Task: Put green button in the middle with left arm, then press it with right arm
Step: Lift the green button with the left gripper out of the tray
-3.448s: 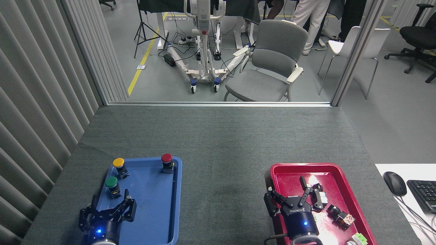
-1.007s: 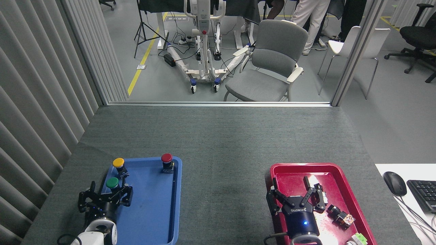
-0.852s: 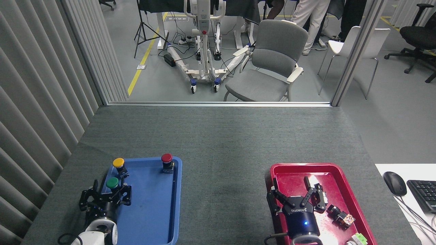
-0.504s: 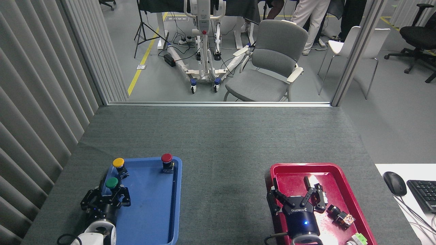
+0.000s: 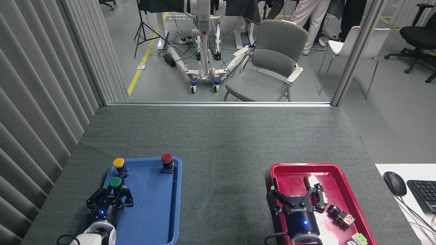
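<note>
Left gripper: the black jointed-finger left gripper (image 5: 112,194) sits over the near-left part of the tray, its fingers drawn in around the body under the green cap. It looks to be pinching the button, though the contact itself is hidden beneath the cap.
Green button: the small round green-capped push-button (image 5: 115,182) is in the left half of the tray, just in front of the yellow one, its cap showing above the fingertips. Whether it is lifted off the tray floor cannot be told.
Yellow button: the round yellow-capped push-button (image 5: 118,162) stands in the far-left corner of the tray, close to the green one.
Blue tray: the shallow blue plastic tray (image 5: 160,217) lies on the left of the table.
Red button: the round red-capped push-button (image 5: 166,158) stands at the tray's far-right corner, well apart from the gripper.
Middle: the bare dark grey felt table cover (image 5: 221,177) between the two trays holds nothing.
Red tray: the shallow red plastic tray (image 5: 293,167) lies on the right with small parts in it.
Right gripper: the black right gripper (image 5: 297,196) hangs over the red tray, fingers spread, holding nothing.
Progress: early, by my reading. The grasp appears made; the carry to the middle, the release and the press by the right arm are all left.
</note>
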